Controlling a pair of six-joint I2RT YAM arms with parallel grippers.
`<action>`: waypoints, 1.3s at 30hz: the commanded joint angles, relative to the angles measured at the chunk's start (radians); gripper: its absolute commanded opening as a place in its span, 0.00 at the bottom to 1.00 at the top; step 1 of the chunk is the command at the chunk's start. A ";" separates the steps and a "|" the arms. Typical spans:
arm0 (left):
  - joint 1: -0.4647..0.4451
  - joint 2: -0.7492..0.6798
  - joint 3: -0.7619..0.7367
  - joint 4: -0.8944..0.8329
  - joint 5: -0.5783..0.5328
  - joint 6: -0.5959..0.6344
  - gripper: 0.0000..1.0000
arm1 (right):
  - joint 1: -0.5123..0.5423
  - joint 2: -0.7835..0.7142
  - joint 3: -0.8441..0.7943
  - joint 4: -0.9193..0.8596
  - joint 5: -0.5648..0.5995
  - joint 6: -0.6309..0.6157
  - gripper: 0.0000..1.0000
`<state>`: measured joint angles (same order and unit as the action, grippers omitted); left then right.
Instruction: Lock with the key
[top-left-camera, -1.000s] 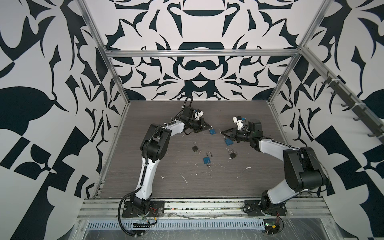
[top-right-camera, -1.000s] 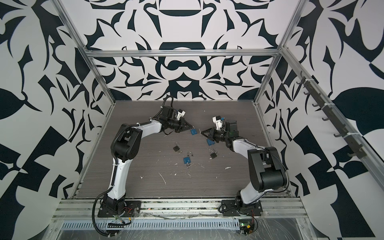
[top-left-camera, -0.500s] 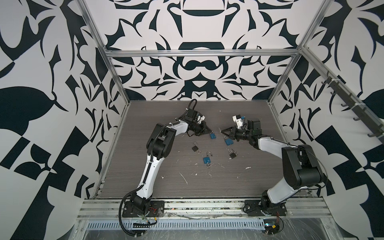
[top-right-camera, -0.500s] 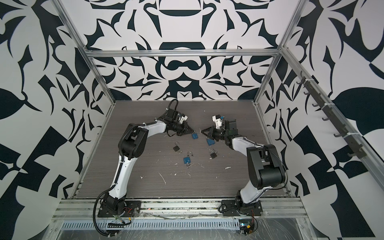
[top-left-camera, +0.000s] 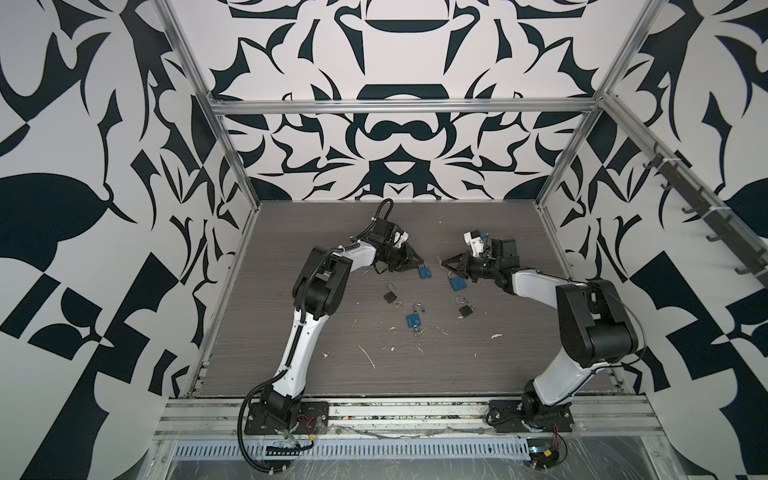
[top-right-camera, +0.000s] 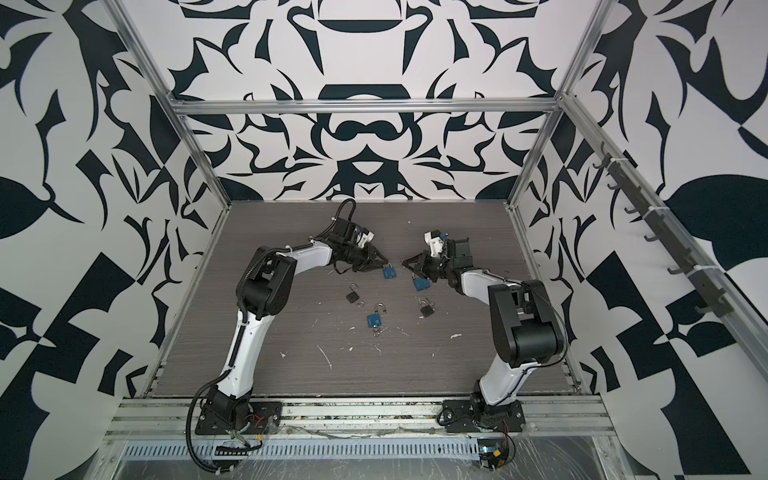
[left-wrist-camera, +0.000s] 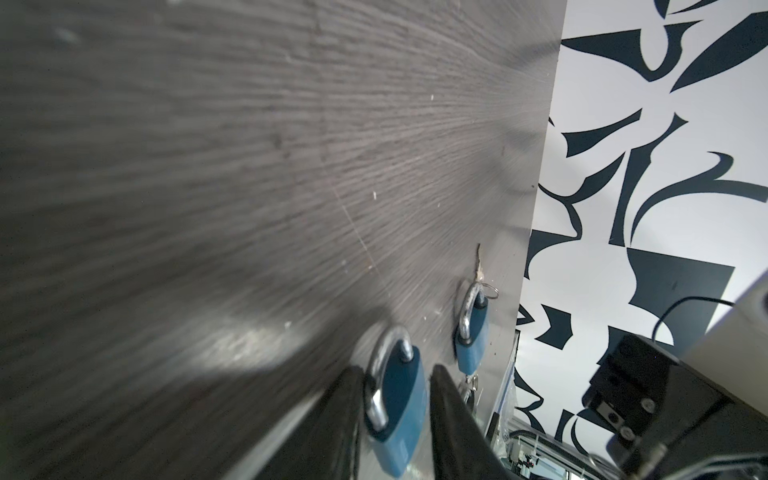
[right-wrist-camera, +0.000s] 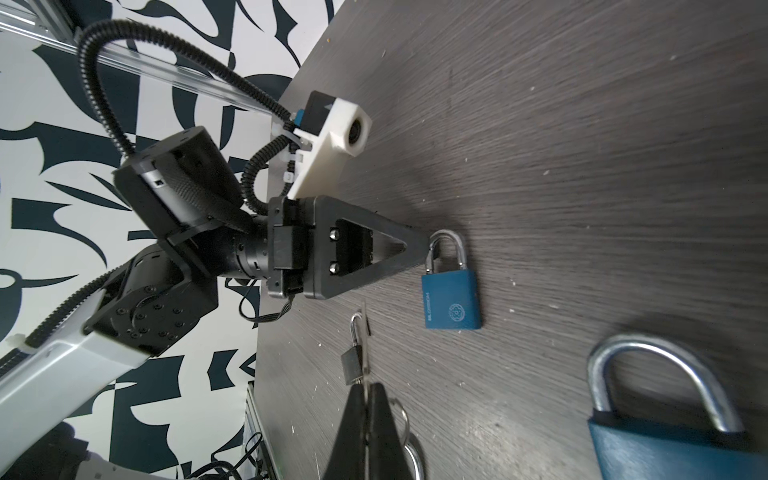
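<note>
1. The left end effector (left-wrist-camera: 395, 370) has its fingers (left-wrist-camera: 451, 419) parted just a little. The blue padlock (left-wrist-camera: 401, 415) sits in the gap between them.
2. In the right wrist view, that same lock lies flat on the desk (right-wrist-camera: 582, 124), with the end effector's tip right up against the shackle (right-wrist-camera: 460, 251).
3. The right end effector (right-wrist-camera: 366, 388) is clamped fully closed on the key (right-wrist-camera: 364, 332), and the blade pokes out past the tips.
4. A second blue padlock (top-left-camera: 457, 284) lies on the desk just beside the right end effector.
</note>
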<state>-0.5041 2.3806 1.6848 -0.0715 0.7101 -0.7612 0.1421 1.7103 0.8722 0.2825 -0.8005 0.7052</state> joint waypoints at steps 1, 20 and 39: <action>0.017 -0.066 -0.053 0.015 -0.038 0.003 0.32 | 0.015 0.012 0.069 -0.034 0.048 -0.029 0.00; 0.103 -0.448 -0.394 0.241 0.023 -0.091 0.32 | 0.089 0.211 0.170 -0.050 0.198 -0.012 0.00; 0.107 -0.517 -0.449 0.299 0.043 -0.132 0.33 | 0.095 0.181 0.174 -0.111 0.251 -0.038 0.19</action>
<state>-0.4030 1.9003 1.2488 0.1978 0.7372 -0.8841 0.2306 1.9423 1.0183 0.1867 -0.5728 0.6914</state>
